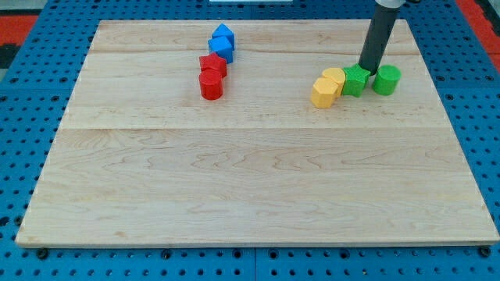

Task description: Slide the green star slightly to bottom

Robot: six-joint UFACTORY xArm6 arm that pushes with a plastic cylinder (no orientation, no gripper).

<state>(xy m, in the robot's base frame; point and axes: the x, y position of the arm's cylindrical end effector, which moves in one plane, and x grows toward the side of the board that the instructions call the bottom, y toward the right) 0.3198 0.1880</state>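
The green star (355, 80) lies on the wooden board (250, 172) at the view's upper right. My tip (366, 69) rests just above the star's top right edge, between it and the green cylinder (387, 80) on its right. I cannot tell if the tip touches the star. Two yellow blocks (328, 87) sit against the star's left side.
Two red blocks (212, 76) and two blue blocks (223, 43) form a line at the view's upper middle left. The board lies on a blue pegboard table (23, 156).
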